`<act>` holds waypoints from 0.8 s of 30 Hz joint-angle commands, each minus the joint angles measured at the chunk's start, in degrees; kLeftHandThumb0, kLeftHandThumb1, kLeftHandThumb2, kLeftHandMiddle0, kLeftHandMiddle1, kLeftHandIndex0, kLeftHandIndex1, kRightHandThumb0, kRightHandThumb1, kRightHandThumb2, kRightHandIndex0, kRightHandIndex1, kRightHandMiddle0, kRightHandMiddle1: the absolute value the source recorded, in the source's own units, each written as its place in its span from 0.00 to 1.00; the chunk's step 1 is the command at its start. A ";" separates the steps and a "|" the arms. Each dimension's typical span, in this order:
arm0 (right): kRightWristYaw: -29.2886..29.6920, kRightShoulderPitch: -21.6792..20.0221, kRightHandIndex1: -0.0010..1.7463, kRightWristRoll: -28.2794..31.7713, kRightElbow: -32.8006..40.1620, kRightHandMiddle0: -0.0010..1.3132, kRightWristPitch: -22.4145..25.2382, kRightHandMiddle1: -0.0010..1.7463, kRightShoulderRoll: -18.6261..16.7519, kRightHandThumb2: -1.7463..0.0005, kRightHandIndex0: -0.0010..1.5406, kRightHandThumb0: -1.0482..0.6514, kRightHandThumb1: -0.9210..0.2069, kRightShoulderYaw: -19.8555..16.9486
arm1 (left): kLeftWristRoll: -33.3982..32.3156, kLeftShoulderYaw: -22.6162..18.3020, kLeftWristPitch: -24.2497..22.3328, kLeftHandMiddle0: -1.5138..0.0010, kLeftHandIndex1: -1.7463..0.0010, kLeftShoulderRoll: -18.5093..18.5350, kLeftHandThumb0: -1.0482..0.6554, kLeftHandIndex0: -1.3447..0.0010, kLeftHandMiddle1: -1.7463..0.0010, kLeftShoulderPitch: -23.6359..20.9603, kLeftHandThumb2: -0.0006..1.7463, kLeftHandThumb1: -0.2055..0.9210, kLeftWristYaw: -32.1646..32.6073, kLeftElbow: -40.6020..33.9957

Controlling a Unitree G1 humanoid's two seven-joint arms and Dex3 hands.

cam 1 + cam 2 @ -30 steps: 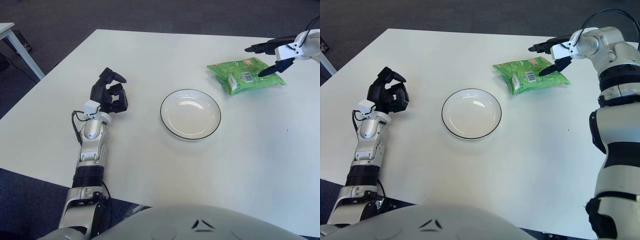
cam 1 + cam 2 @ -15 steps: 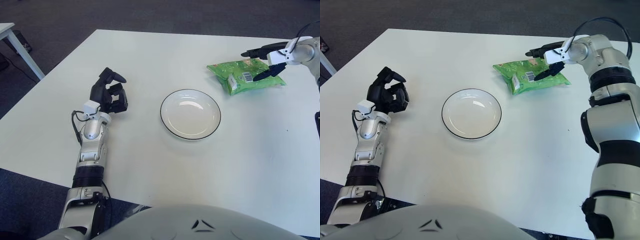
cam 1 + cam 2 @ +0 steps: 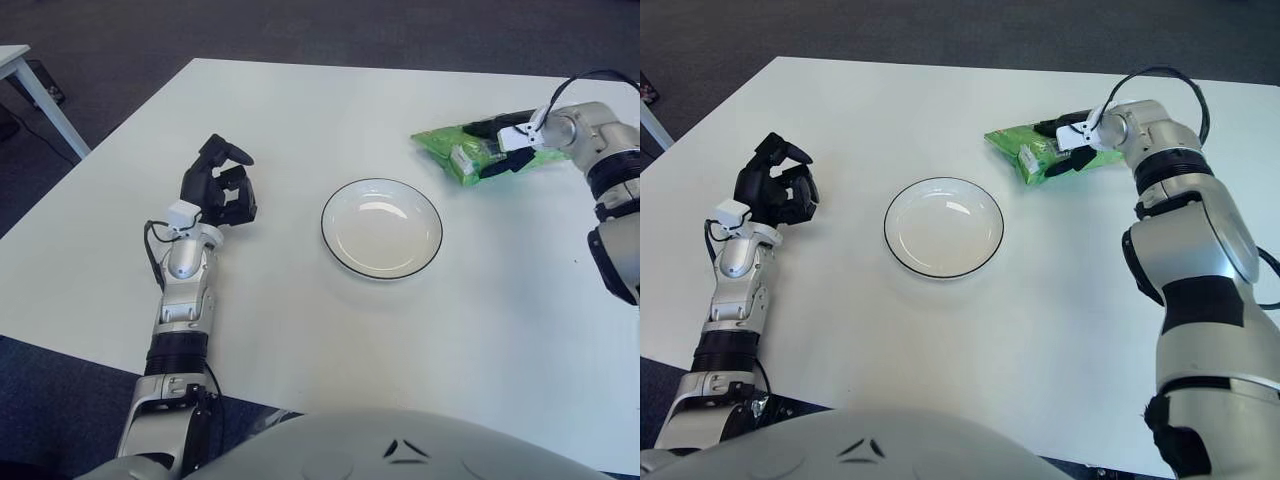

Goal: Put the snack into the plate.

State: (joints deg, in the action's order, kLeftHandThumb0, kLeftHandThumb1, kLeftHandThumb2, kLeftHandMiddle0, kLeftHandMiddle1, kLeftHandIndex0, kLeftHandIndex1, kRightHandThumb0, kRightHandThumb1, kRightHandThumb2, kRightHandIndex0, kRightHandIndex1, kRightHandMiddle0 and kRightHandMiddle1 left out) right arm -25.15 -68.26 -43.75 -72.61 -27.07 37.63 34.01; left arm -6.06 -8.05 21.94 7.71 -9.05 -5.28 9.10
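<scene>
A white table (image 3: 300, 110) fills most of both eye views, with a round white plate (image 3: 381, 227) rimmed in a thin dark line sitting near its middle. The plate holds nothing. The snack, a green packet (image 3: 1025, 146) with a pale barcode label, lies flat on the table at about two o'clock from the plate, near it but clearly apart, not touching the rim. The right hand (image 3: 1068, 146) is on the packet: one dark finger (image 3: 1052, 127) lies along the packet's far edge and another (image 3: 1060, 167) presses at its near side, so the fingers are spread wide open across the packet's right portion, with the white wrist and a looping black cable trailing off toward three o'clock. The packet shows no gap beneath it and appears to rest on the table. The left hand (image 3: 218, 187) shows at about nine o'clock from the plate, well apart from it, its black fingers curled in toward the palm and holding nothing, with its silver forearm running back toward seven o'clock.
</scene>
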 commanded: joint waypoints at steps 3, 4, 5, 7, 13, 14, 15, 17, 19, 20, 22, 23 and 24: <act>4.20 6.19 0.00 -1.60 -2.44 0.00 1.89 0.00 -2.65 0.76 0.00 0.02 0.00 1.85 | 1.56 1.28 1.21 0.27 0.00 -5.32 0.36 0.61 0.00 13.41 0.67 0.57 2.53 7.09; 4.72 6.17 0.00 -1.60 -2.40 0.02 2.02 0.01 -2.66 0.76 0.00 0.03 0.00 1.88 | 1.61 1.29 1.19 0.27 0.00 -5.30 0.36 0.61 0.00 13.42 0.67 0.57 2.62 7.08; 5.89 6.22 0.00 -1.75 -2.32 0.02 2.18 0.01 -2.61 0.76 0.00 0.04 0.00 1.98 | 1.65 1.34 1.10 0.27 0.00 -5.32 0.36 0.61 0.00 13.46 0.67 0.57 2.72 7.00; 9.80 6.63 0.00 -2.22 -2.30 0.01 2.95 0.10 -2.80 0.76 0.00 0.06 0.00 2.19 | 1.73 1.42 0.92 0.27 0.00 -5.32 0.36 0.61 0.00 13.52 0.67 0.56 2.92 6.87; 28.64 9.68 0.70 -2.54 -2.25 0.09 5.84 0.79 -3.55 0.56 0.06 0.29 0.25 1.60 | 1.75 1.50 0.18 0.27 0.00 -5.29 0.36 0.61 0.00 13.46 0.67 0.56 3.40 6.56; 31.10 10.15 0.79 -2.42 -2.12 0.21 6.02 0.87 -3.53 0.46 0.13 0.41 0.33 1.45 | 1.72 1.52 0.06 0.27 0.00 -5.28 0.36 0.61 0.00 13.43 0.67 0.56 3.45 6.52; 33.59 10.58 0.82 -2.12 -2.03 0.25 6.15 0.89 -3.64 0.43 0.16 0.45 0.37 1.14 | 1.66 1.55 -0.01 0.27 0.00 -5.27 0.36 0.61 0.00 13.42 0.67 0.56 3.46 6.48; 37.00 11.08 0.84 -1.52 -2.07 0.40 6.27 0.96 -3.88 0.29 0.32 0.55 0.54 0.67 | 1.53 1.57 -0.02 0.27 0.00 -5.23 0.36 0.61 0.00 13.33 0.67 0.57 3.44 6.58; 40.24 11.65 0.83 -0.60 -2.14 0.48 6.26 0.98 -4.09 0.22 0.42 0.58 0.65 -0.12 | 1.42 1.58 0.02 0.27 0.00 -5.20 0.36 0.61 0.00 13.23 0.67 0.57 3.39 6.73; 41.30 12.06 0.82 0.80 -1.49 0.51 5.26 0.99 -3.62 0.19 0.45 0.60 0.69 -1.44 | 1.42 1.59 0.06 0.27 0.00 -5.17 0.36 0.61 0.00 13.21 0.67 0.57 3.38 6.77; 41.87 12.42 0.80 3.07 -0.29 0.55 3.58 0.99 -2.83 0.15 0.51 0.61 0.75 -3.50 | 1.51 1.61 0.10 0.27 0.00 -5.14 0.36 0.61 0.00 13.09 0.67 0.57 3.45 6.92; 41.86 12.47 0.78 3.88 0.17 0.56 2.99 1.00 -2.58 0.14 0.54 0.61 0.77 -4.27 | 1.56 1.61 0.11 0.27 0.00 -5.13 0.36 0.62 0.00 12.99 0.67 0.57 3.49 7.02; 41.84 12.48 0.77 4.20 0.36 0.57 2.74 1.00 -2.51 0.14 0.55 0.61 0.78 -4.62 | 1.59 1.60 0.11 0.28 0.00 -5.12 0.36 0.62 0.00 12.93 0.67 0.57 3.52 7.09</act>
State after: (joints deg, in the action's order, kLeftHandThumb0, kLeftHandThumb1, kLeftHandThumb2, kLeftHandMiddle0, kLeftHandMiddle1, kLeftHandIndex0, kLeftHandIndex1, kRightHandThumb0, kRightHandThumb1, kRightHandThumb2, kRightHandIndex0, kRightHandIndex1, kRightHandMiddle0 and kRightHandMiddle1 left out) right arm 14.38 -60.40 -42.15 -73.04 -22.52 35.60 32.12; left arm -5.18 -7.83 22.16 7.68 -8.83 -3.13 8.70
